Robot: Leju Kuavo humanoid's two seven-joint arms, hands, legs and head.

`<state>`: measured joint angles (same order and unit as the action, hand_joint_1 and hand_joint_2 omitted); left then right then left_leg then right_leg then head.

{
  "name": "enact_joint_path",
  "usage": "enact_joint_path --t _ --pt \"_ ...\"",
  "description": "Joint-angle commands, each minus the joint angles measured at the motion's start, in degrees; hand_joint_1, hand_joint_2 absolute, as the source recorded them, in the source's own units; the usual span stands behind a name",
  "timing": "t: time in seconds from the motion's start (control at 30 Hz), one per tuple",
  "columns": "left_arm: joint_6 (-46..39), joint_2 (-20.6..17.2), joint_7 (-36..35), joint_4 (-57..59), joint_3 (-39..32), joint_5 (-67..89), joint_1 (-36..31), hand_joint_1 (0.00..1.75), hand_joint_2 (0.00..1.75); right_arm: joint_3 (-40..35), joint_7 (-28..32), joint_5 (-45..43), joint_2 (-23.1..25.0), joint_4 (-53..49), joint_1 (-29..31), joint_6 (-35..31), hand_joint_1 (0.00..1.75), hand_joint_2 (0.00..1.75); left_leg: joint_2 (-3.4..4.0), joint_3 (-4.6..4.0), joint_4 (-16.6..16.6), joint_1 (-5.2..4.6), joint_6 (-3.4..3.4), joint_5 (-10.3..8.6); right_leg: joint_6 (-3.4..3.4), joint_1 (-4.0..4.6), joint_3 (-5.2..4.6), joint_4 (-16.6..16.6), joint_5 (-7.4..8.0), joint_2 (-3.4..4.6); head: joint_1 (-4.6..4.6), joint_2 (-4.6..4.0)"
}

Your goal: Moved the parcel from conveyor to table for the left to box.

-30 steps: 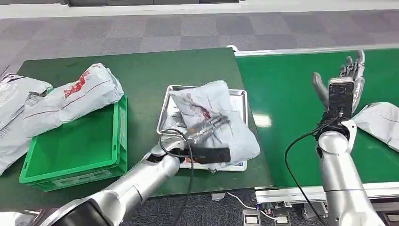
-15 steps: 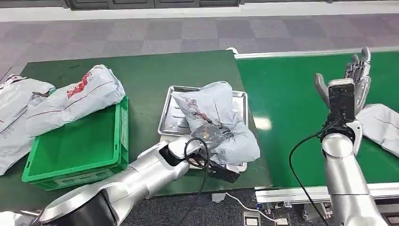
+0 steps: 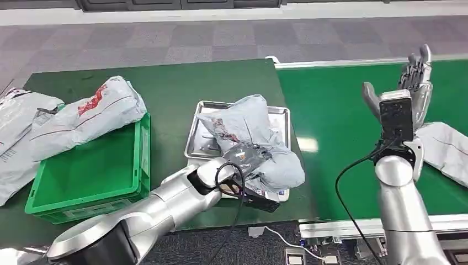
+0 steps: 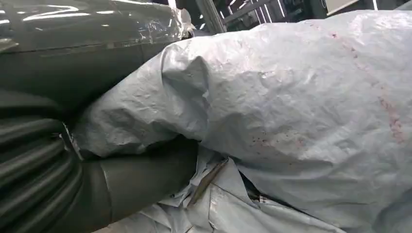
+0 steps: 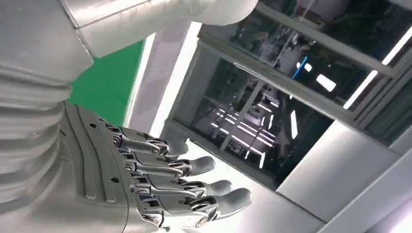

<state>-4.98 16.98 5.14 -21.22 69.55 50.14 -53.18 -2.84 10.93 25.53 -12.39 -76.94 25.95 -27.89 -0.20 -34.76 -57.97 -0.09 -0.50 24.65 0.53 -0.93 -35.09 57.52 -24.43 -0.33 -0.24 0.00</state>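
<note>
While left hand (image 3: 249,156) grips parcel (image 3: 255,141), wrist view shows right hand (image 5: 160,179) empty, spread.

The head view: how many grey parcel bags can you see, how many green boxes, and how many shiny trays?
Grey parcel bags: 4 (on the tray, gripped by the left hand; on the box rim; far left; on the conveyor)
Green boxes: 1
Shiny trays: 1
Total: 6
</note>
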Motion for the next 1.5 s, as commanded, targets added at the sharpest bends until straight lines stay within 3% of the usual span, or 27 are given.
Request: enact_joint_path --t 0.03,0.27,1.5 --pt "-3.31 -1.00 1.45 1.96 -4.65 -1.52 0.24 1.75 1.75 -1.39 -0.58 0.94 3.87 1.07 3.35 0.44 0.00 1.75 0.21 0.03 0.02 -0.01 -0.01 0.03 -0.02 -0.01 -0.03 -0.03 0.04 0.22 0.00 0.00" --pt "-10.05 -2.21 4.28 -3.34 -16.65 -7.71 -4.45 1.75 1.75 -0.76 -0.75 0.93 4.46 3.11 4.94 1.84 0.00 1.75 0.13 -0.24 -0.09 0.05 -0.04 0.01 -0.04 0.05 -0.24 0.04 0.06 0.17 0.00 0.00" --pt "-10.04 -2.28 4.23 -3.65 -16.72 -7.62 -4.04 1.75 1.75 -0.77 -0.75 0.93 4.51 2.97 4.83 1.85 0.00 1.75 0.10 -0.33 -0.01 0.05 -0.06 0.03 -0.05 0.05 -0.34 -0.04 0.03 0.16 0.00 0.00"
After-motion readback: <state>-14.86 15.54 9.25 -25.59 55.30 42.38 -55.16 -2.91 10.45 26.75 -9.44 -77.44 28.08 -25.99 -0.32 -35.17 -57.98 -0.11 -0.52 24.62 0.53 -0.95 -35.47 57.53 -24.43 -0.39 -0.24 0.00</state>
